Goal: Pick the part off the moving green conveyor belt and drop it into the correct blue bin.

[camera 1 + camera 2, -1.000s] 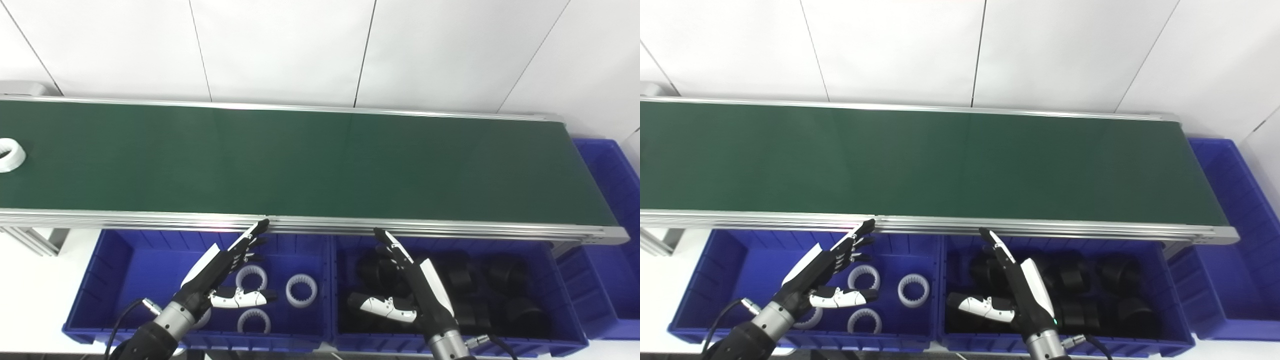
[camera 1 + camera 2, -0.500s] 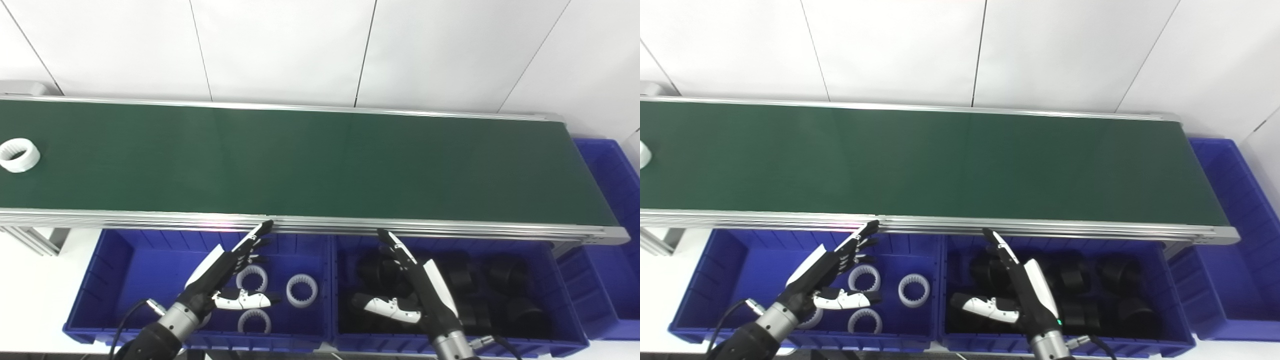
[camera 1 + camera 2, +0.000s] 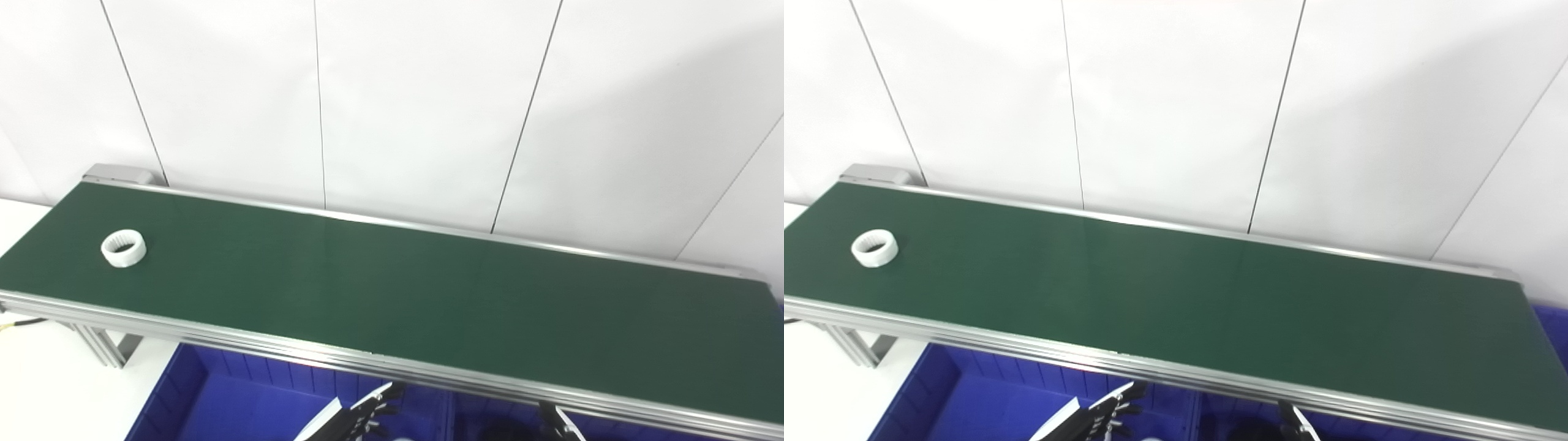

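A white toothed ring [image 3: 124, 248] lies flat on the green belt [image 3: 392, 288] at the left of the frame, near the belt's left end and about midway between its near edge and the far one. It touches nothing but the belt, and the rest of the belt surface around it is bare green. The belt runs from the upper left down toward the lower right, framed by silver rails [image 3: 429, 375], with white wall panels [image 3: 416, 104] behind it.

Below the near rail, along the bottom edge of the frame, the blue bin [image 3: 245, 398] shows only its back wall and part of its floor. The left robot hand [image 3: 352, 419] pokes up at the bottom centre over that bin, just under the rail; its dark fingertips [image 3: 1121, 407] are spread apart and nothing is between them. The right robot hand [image 3: 560, 425] is only a sliver at the bottom edge, further to the right, a single fingertip against a dark shape below the rail; whether it is apart or together cannot be told. Both hands are well apart from the ring, which sits far to the left of them on the belt.
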Available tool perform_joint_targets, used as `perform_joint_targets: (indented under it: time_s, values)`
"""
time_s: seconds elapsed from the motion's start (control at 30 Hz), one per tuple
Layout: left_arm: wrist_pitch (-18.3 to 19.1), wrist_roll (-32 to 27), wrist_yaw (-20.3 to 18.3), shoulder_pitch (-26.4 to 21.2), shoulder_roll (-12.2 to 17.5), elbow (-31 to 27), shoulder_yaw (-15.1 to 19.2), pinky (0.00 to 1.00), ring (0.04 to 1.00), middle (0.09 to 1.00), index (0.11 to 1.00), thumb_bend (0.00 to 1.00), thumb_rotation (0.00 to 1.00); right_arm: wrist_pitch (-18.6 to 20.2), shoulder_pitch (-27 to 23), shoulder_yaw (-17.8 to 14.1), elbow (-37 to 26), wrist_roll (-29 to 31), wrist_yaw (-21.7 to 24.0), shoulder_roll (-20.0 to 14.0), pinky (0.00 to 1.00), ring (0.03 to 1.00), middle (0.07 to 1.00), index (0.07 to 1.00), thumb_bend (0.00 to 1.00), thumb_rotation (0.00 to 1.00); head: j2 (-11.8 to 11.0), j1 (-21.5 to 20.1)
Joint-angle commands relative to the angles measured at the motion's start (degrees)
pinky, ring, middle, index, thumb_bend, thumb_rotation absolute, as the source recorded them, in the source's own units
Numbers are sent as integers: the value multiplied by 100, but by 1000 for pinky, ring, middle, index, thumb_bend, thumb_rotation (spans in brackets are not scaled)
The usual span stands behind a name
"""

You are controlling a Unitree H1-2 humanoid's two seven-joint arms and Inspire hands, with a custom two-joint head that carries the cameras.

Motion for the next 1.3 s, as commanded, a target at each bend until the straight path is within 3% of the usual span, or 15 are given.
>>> perform_joint_targets:
  time_s: [0.0,0.6,0.73,0.97,1.13,1.27]
  values:
    - [-253,-20,94,-119,-46,-71,-9,753,901,961,951,821,256,-345,5,-34,-78,83,-44,-12,801,886,914,939,698,321,1,-11]
    - [-563,32,219,-150,-23,120,-22,727,890,954,956,834,275,-428,14,-48,11,82,-68,-11,790,880,911,933,717,293,-124,-114]
    - [-1022,713,724,-160,89,125,-162,698,851,917,924,832,255,-396,19,-54,-14,99,-51,-9,786,885,913,933,723,303,-144,-123]
    - [-1055,886,1457,-101,242,-249,-453,684,815,881,891,834,241,-508,-17,-68,75,110,-84,-1,791,872,905,921,728,278,-150,-131]
    - [-1057,505,1598,-15,159,-714,-417,682,817,878,870,838,230,-529,-24,-85,93,92,-88,20,787,868,903,923,721,257,-167,-130]
    - [-1057,468,1696,-12,134,-1046,-398,684,823,880,876,833,287,-570,-60,-81,148,97,-88,36,790,870,908,926,716,250,-200,-110]
